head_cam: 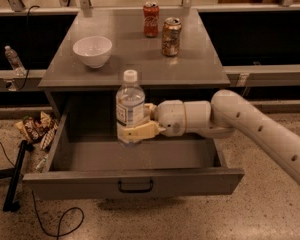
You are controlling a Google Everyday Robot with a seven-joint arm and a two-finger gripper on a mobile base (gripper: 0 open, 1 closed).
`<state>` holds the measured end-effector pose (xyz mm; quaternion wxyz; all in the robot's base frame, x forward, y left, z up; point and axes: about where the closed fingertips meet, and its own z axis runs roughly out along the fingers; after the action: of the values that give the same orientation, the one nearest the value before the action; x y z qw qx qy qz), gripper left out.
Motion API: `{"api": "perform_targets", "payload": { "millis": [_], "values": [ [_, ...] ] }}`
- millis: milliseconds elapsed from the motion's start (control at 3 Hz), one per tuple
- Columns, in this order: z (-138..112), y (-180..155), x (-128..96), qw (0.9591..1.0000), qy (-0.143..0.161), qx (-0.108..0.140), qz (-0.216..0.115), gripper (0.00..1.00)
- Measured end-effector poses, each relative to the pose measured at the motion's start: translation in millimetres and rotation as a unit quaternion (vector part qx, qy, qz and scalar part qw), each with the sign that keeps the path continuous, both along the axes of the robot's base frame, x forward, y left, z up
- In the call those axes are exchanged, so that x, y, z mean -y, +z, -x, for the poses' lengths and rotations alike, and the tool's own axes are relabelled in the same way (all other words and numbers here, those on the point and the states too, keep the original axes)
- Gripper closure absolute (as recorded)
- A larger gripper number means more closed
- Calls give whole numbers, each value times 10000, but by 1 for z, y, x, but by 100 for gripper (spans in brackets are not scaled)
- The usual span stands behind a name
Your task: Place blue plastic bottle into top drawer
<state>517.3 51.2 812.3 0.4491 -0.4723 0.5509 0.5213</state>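
The blue plastic bottle [129, 106] is clear, with a white cap and a pale label. It stands upright in the air over the open top drawer [135, 183]. My gripper [139, 125] comes in from the right and is shut on the bottle's lower half, one cream finger [139, 132] across its front. The drawer is pulled far out, grey, with a dark curved handle at the centre of its front. The bottle's base hangs above the drawer floor, left of centre.
On the cabinet top [135, 59] stand a white bowl [92, 50], a red soda can [151, 19] and a brown soda can [171, 36]. A small clear bottle [12, 59] stands on a ledge at left. Snack bags [36, 128] and a black cable [50, 219] lie on the floor.
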Motion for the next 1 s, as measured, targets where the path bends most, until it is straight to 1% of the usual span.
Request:
{"api": "perform_targets", "payload": {
  "millis": [333, 667, 1000],
  "values": [
    [-16, -48, -23, 9999, -123, 99, 57, 100],
    [-40, -97, -43, 9997, -119, 184, 99, 100],
    [-63, -135, -54, 9994, -91, 273, 171, 77]
  ]
}}
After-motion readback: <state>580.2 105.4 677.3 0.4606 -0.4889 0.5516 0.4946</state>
